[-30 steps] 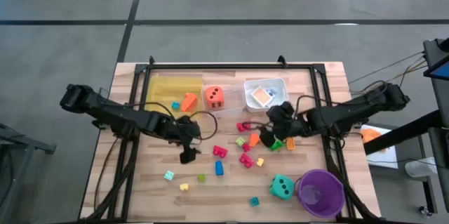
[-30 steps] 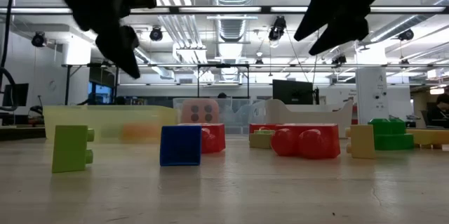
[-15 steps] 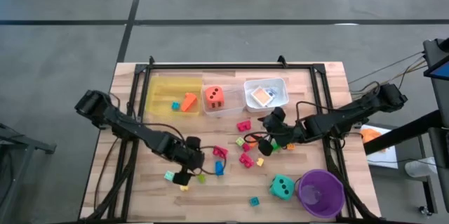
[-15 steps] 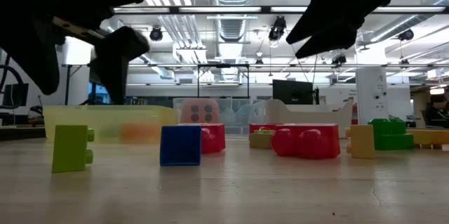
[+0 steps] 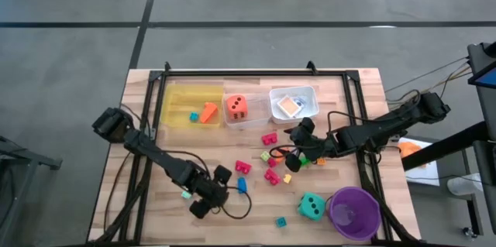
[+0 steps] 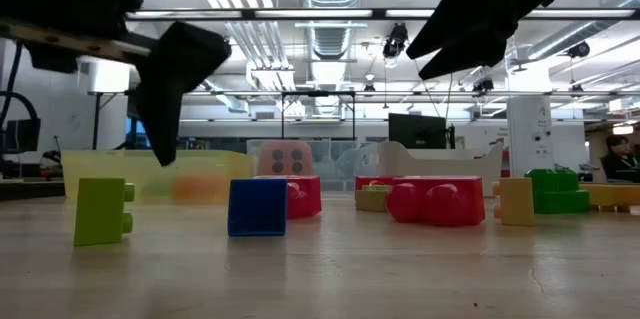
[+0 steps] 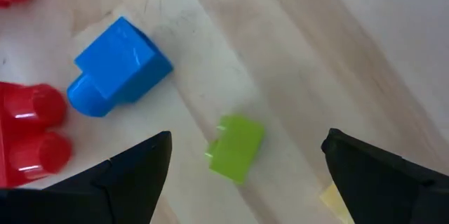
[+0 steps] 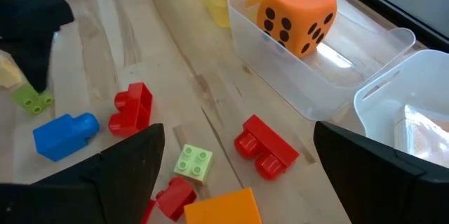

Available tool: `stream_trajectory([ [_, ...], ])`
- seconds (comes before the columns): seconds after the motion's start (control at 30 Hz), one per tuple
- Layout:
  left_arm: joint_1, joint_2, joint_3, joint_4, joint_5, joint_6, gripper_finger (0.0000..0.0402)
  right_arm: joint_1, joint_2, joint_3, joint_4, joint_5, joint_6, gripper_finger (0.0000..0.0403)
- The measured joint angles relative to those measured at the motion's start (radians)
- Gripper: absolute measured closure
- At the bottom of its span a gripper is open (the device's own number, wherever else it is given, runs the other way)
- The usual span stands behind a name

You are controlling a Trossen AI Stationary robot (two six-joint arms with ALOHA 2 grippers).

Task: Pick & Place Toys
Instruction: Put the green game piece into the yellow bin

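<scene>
— Claw status, left one?
— Your left claw (image 5: 209, 198) hangs spread apart over the bench's (image 5: 139, 208) near side, holding nothing, with the light green block (image 7: 236, 147) just below it between its fingers and the blue block (image 7: 118, 64) close by.
— And the right claw?
— Your right claw (image 5: 298, 138) is apart too, empty, above the scattered blocks mid-bench. Farthest back, the orange die (image 5: 236, 108) sits in the clear tray (image 5: 252, 120).
</scene>
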Motion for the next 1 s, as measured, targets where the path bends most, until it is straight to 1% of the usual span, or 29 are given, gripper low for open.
stream_trajectory([
  [0.1, -0.001, 0.020, -0.002, 0.006, -0.013, 0.000, 0.0053, 0.000, 0.000, 0.000, 0.001, 0.000, 0.000, 0.0041],
  [0.3, -0.001, 0.063, -0.003, 0.020, -0.031, -0.012, 0.0112, 0.000, 0.000, 0.000, 0.003, -0.001, 0.001, 0.0041],
  [0.53, -0.001, 0.064, -0.003, 0.026, -0.035, 0.013, 0.0174, 0.000, -0.001, 0.000, 0.003, -0.002, 0.001, 0.0041],
  [0.63, -0.002, 0.065, -0.003, 0.027, -0.035, 0.040, 0.0209, 0.000, -0.001, 0.000, 0.002, -0.002, 0.001, 0.0041],
  [0.87, -0.002, 0.071, -0.003, 0.031, -0.035, 0.040, 0.0305, 0.002, -0.002, 0.000, 0.002, -0.003, 0.001, 0.0041],
  [0.93, -0.002, 0.074, -0.003, 0.034, -0.038, 0.038, 0.0319, 0.002, -0.002, 0.000, 0.002, -0.003, 0.002, 0.0041],
  [1.0, -0.002, 0.076, -0.002, 0.034, -0.036, 0.023, 0.0320, 0.002, -0.002, 0.000, 0.002, -0.003, 0.001, 0.0041],
])
